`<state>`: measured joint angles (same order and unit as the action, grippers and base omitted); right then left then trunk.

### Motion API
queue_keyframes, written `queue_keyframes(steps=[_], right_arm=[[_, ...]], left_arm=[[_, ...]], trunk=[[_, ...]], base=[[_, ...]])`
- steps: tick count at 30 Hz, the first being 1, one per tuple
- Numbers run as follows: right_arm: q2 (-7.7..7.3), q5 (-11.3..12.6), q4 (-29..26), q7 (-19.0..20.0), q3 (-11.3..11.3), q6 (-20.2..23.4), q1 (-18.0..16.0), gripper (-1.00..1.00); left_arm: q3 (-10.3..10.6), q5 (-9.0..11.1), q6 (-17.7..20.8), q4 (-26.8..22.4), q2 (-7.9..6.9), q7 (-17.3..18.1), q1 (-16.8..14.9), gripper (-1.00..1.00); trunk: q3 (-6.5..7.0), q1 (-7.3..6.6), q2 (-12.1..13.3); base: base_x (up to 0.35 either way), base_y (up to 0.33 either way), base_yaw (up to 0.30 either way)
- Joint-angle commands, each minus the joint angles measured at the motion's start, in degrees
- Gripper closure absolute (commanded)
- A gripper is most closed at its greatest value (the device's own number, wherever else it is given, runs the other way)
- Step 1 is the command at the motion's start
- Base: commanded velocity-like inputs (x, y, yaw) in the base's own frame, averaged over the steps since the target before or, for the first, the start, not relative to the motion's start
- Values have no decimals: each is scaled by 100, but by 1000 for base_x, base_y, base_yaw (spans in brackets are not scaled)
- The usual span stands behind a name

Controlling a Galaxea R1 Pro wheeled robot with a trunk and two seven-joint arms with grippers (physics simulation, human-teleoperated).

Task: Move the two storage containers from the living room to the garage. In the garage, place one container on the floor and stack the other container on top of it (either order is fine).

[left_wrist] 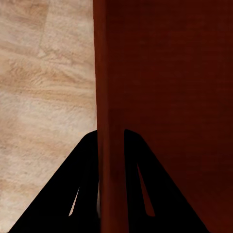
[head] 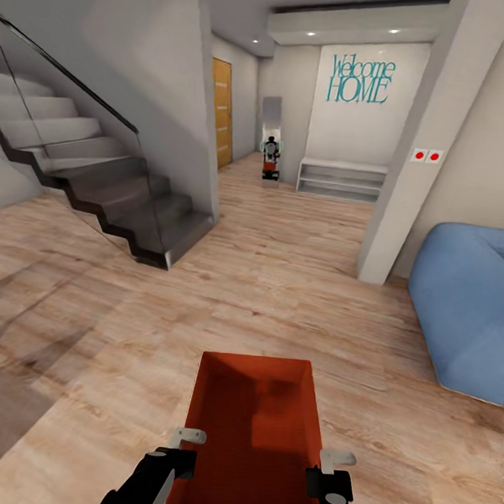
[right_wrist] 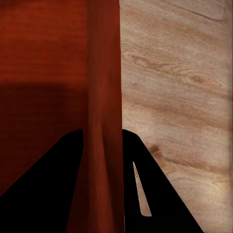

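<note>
I'm carrying one storage container (head: 253, 428) across the living room's wood-plank floor (head: 280, 282), left gripper (left_wrist: 110, 141) and right gripper (right_wrist: 102, 138) each with jaws clamped on a side wall. Next I'd judge a steady drive toward the far hallway (head: 248, 175), keeping both grips level.

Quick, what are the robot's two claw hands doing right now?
Left gripper: shut on the left wall of the storage container.
Right gripper: shut on the same container's right wall.

Both arms end in matte black housings, the left gripper (head: 171, 454) at seven o'clock and the right gripper (head: 329, 472) at five o'clock, each topped by a pale grey bracket. Wrist views show plain black, wedge-shaped fingers (left_wrist: 80, 189) with narrow slots.
</note>
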<state>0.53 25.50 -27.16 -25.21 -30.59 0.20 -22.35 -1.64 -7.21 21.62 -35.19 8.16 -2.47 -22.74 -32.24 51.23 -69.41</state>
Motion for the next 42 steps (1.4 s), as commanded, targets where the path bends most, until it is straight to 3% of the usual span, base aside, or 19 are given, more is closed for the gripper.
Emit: queue_keyframes(steps=[1,11,42], right_arm=[[-4,25,-88,-36,27,-2,-41,100],[-10,25,-88,-36,27,-2,-41,100],[-27,26,-88,-27,21,-28,-41,100]], left_arm=[[41,-79,28,56,2,-34,6,100],[41,-79,29,56,2,-36,6,100],[41,-79,32,56,2,-25,6,100]], trunk=[[-5,3,-3],[-5,3,-3],[-5,3,-3]], base=[[315,0,-296],[315,0,-264],[315,0,-4]])
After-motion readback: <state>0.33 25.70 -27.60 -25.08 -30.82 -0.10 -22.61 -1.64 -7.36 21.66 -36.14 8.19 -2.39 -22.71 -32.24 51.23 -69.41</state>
